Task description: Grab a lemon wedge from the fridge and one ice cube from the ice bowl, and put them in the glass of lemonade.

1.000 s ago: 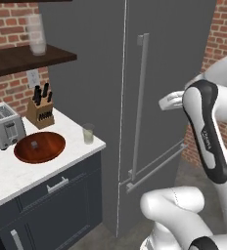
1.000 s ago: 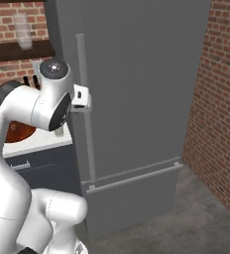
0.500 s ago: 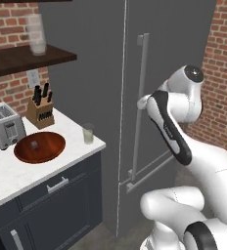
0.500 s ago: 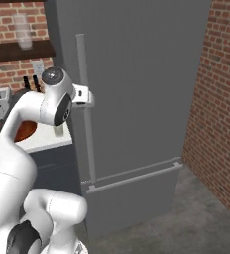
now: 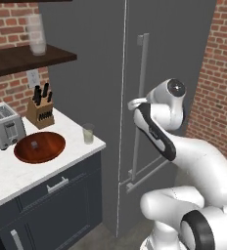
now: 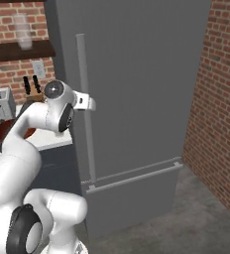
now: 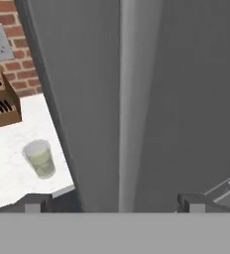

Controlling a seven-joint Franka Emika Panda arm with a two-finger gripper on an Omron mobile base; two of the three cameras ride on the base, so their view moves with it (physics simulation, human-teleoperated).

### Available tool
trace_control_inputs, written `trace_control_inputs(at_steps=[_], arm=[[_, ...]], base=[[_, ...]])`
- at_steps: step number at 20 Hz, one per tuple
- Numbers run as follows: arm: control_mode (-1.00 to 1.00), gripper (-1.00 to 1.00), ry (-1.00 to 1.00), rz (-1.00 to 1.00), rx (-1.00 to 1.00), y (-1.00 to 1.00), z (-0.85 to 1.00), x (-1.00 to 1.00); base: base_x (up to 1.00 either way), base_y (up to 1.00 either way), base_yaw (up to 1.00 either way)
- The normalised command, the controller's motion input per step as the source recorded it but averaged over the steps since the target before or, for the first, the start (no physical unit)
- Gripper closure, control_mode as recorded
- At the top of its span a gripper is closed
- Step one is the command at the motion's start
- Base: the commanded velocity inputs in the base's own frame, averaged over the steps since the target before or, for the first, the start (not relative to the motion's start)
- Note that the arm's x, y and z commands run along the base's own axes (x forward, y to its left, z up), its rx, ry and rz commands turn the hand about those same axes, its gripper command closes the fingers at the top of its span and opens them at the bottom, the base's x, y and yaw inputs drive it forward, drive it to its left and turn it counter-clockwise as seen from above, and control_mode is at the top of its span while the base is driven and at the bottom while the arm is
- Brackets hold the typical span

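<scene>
We count one fridge [image 5: 184, 44], tall and dark grey, with its doors closed; we see one long vertical grey bar handle [image 5: 139, 105] on it, the same one in each base view. The lemon wedge is hidden from us behind those closed doors.

On the white surface [image 5: 17, 173] to the left of the fridge we count one ice bowl [image 5: 39, 147], wide, shallow and reddish-brown, with one small clear cube [image 5: 35, 144] near its middle. One glass of lemonade [image 5: 88, 133] stands near the surface's right edge, just beside the fridge wall and apart from the bowl. One silver toaster [image 5: 6, 126] sits at the back left, just beside the bowl's rim, and one wooden knife block [image 5: 40, 111] with dark handles stands at the back edge against the brick wall, under one wall socket [image 5: 33, 78]. One dark shelf [image 5: 30, 57] hangs above, carrying a tall frosted glass [image 5: 37, 34].

The tool [image 7: 115, 201] is up close to the fridge front, with its two fingertips [image 7: 35, 203] spread wide apart and the bar handle running up between them; nothing is clamped. In the right base view the white hand [image 6: 85, 101] is at the handle, about halfway up it. From the hand view the glass of lemonade [image 7: 39, 158] shows down on the left, on the surface, past the fridge's side wall.
</scene>
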Motion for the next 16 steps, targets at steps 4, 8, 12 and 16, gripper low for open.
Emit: trace_control_inputs(at_steps=[4, 8, 12, 16], arm=[[-1.0, -1.0, 0.02, 0.0, 0.1, -0.32, 0.02, 0.22], [-1.0, -1.0, 0.14, 0.0, 0.03, -0.17, 0.0, 0.14], [-1.0, -1.0, 0.17, 0.0, 0.0, 0.0, 0.0, 0.17], [-1.0, -1.0, 0.0, 0.0, 0.07, 0.01, -0.11, 0.07]], base=[[0.0, 0.0, 0.0], [0.0, 0.0, 0.0], [0.0, 0.0, 0.0], [0.0, 0.0, 0.0]])
